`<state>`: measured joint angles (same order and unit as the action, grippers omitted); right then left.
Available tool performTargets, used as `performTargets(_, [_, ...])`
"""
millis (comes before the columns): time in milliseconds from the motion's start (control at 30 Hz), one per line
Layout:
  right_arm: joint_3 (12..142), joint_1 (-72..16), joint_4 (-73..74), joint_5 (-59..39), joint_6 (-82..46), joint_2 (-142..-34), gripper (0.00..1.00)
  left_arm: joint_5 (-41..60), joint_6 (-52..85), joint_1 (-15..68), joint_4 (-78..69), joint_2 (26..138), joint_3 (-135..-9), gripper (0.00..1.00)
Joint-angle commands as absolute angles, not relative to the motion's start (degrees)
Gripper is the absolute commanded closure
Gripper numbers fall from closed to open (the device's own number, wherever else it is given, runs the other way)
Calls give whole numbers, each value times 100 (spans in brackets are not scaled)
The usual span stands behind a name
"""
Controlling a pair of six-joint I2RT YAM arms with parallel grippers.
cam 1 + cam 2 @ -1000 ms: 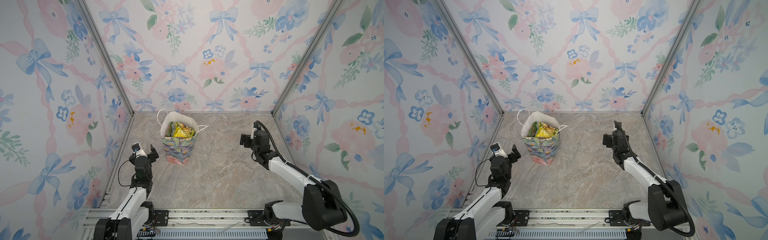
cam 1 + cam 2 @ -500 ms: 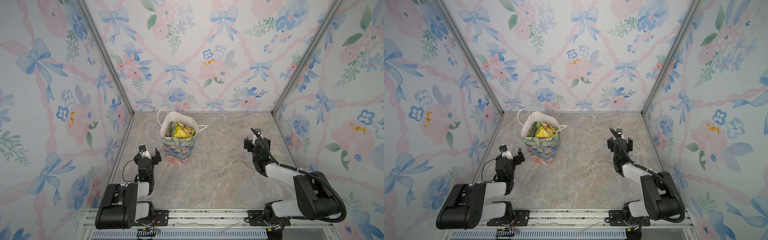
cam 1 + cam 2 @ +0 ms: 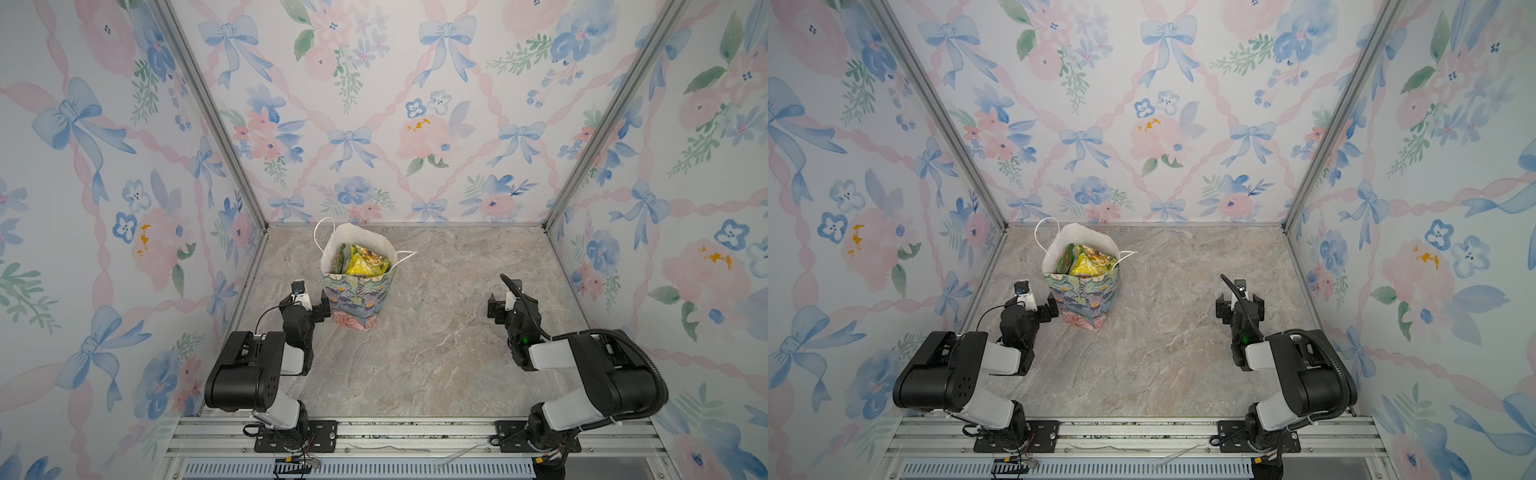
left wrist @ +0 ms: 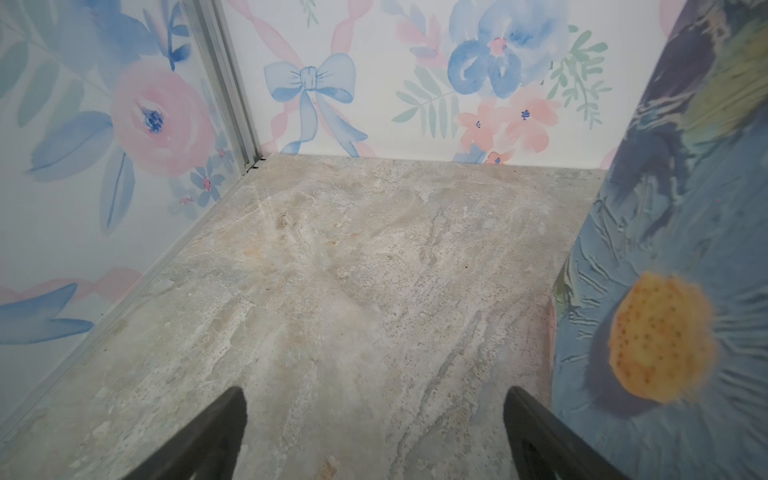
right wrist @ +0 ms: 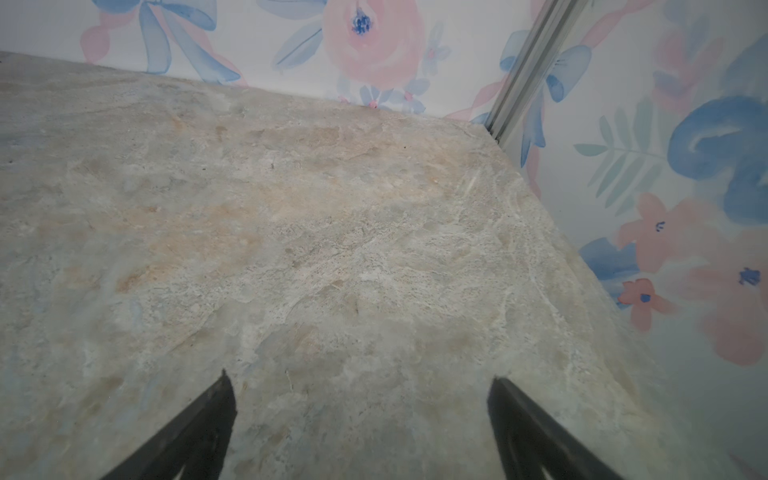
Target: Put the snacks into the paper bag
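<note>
1. Both top views show the paper bag [image 3: 358, 300] [image 3: 1087, 300] standing upright on the tabletop [image 3: 415, 357] [image 3: 1142, 357], about midway between the far and near edges and nearer the far-left corner than the right.
   - The snacks sit inside its open mouth. A yellow packet [image 3: 366, 262] [image 3: 1089, 265] and a green packet [image 3: 340, 257] [image 3: 1065, 258] can be seen, and any others are hidden.
   - The left gripper [image 3: 311, 307] [image 3: 1038, 309] is low, just beside the bag's left side, spread wide and empty.
   - The right gripper [image 3: 509, 307] [image 3: 1241, 306] is near the right edge, well apart from the bag, also spread and empty.
2. Left wrist view: the left gripper [image 4: 374, 395] has its jaws wide apart over bare tabletop [image 4: 332, 249]. The bag's painted wall [image 4: 665, 249] is just beside one finger [image 4: 536, 432], and I cannot tell whether they touch.
3. Right wrist view: the right gripper [image 5: 360, 378] has its jaws spread, with only tabletop [image 5: 291, 208] between them, facing the far-right corner.
</note>
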<state>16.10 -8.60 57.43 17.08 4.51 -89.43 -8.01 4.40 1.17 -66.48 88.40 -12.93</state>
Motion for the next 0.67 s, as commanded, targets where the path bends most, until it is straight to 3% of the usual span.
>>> performTargets(0, [1644, -797, 6469, 1530, 384, -8970, 3, -732, 291, 150, -6741, 8858, -1362, 2])
performTargets(633, [2066, -634, 5651, 1595, 136, -8947, 3, -681, 269, 141, -6659, 8866, -1410, 2])
